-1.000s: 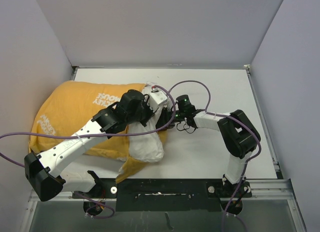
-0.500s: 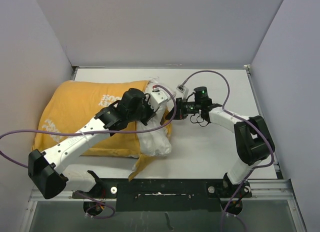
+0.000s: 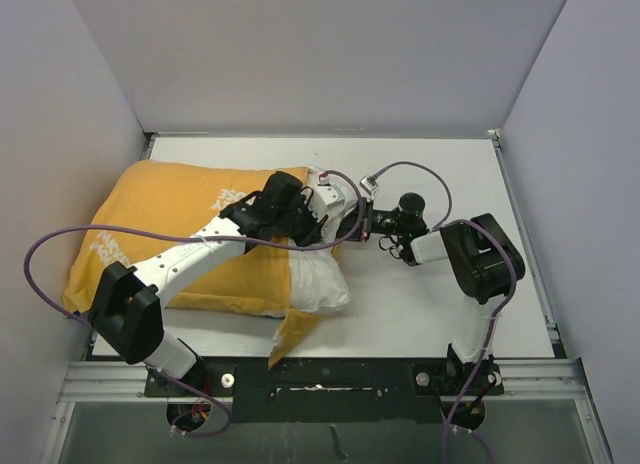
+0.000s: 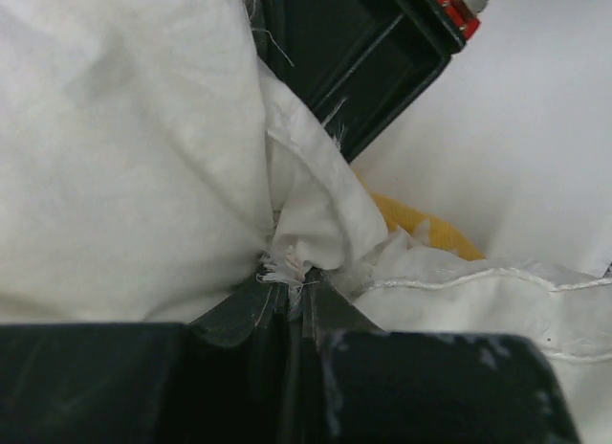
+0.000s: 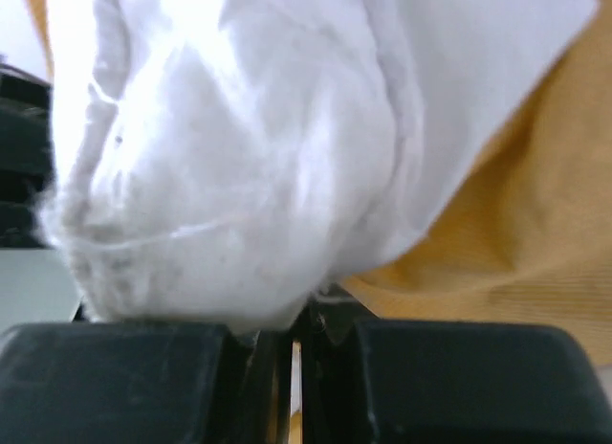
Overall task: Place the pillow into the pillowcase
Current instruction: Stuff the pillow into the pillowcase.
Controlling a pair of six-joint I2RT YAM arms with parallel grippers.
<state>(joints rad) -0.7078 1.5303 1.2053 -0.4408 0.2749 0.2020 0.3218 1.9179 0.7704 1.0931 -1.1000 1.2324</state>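
The left hand [image 4: 292,293] has its fingers pressed together on a frayed pucker of the pillow [image 4: 124,147], pinching the white cloth at a gathered corner. The right hand [image 5: 292,346] is also closed tight, right where the pillow [image 5: 220,157] meets the pillowcase [image 5: 535,205]. A sliver of yellow shows between its fingers, so it seems to grip the case's edge, with the white stuffing bulging over one finger.

The pillow [image 3: 316,280] is plump, white and creased, with stray threads along its seam. Only one end shows. The rest is inside the pillowcase [image 3: 160,214], which lies mustard-yellow side up with white lettering. The case fills the left part of the table [image 3: 440,174], reaching close to the left wall. A yellow flap of it sticks out past the near edge, below the bare end of the pillow.

From above, the left hand [image 3: 312,220] sits near the middle of the exposed end, on the mouth of the case. The right hand [image 3: 352,224] is just beside it to the right, facing it, and the two nearly touch. The bare end of the pillow spreads toward the arms' bases, nearer than both hands, and also beyond them.
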